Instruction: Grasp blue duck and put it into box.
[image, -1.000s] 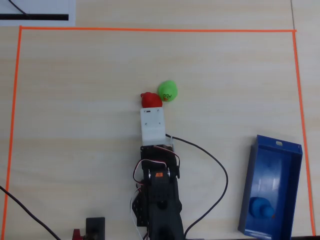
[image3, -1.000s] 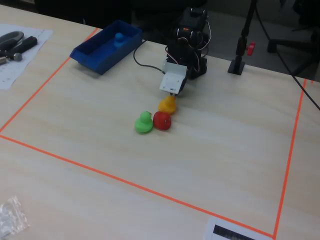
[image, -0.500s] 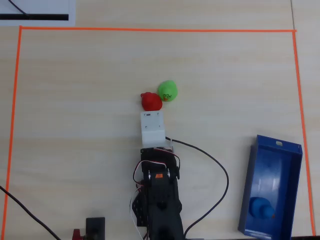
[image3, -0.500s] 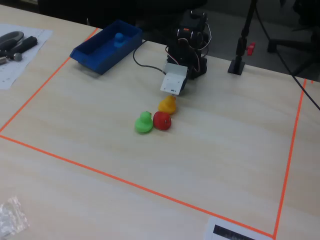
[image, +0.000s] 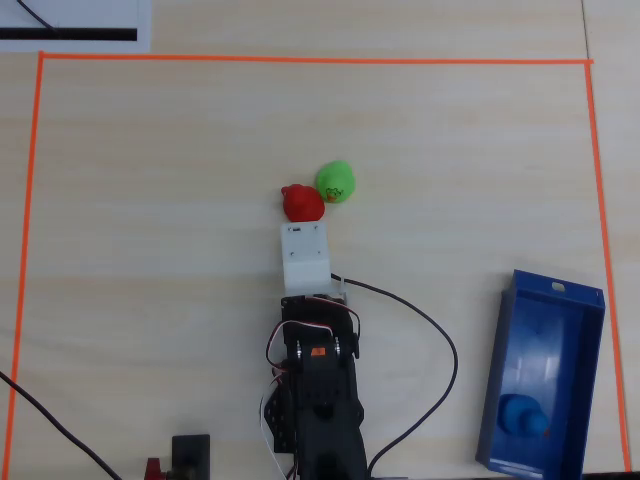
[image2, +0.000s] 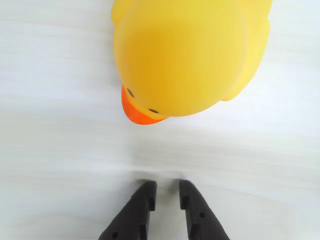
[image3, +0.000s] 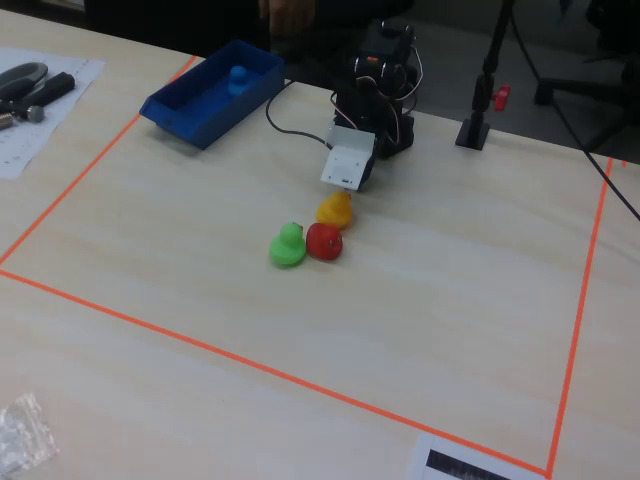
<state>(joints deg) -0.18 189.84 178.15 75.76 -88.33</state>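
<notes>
Duck-wise, the blue duck (image: 521, 414) already sits inside the box (image: 592, 380) at the lower right of the overhead view, so the task looks done. The arm's jaws, nearly closed and empty at the bottom of the wrist view, hang just short of a yellow duck (image2: 190, 55), with the red duck (image3: 324, 241) and green duck (image3: 287, 246) clustered mid-desk (image3: 450, 300).

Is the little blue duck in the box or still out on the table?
In: the blue duck sits inside the box, apart from the other ducks.
</notes>
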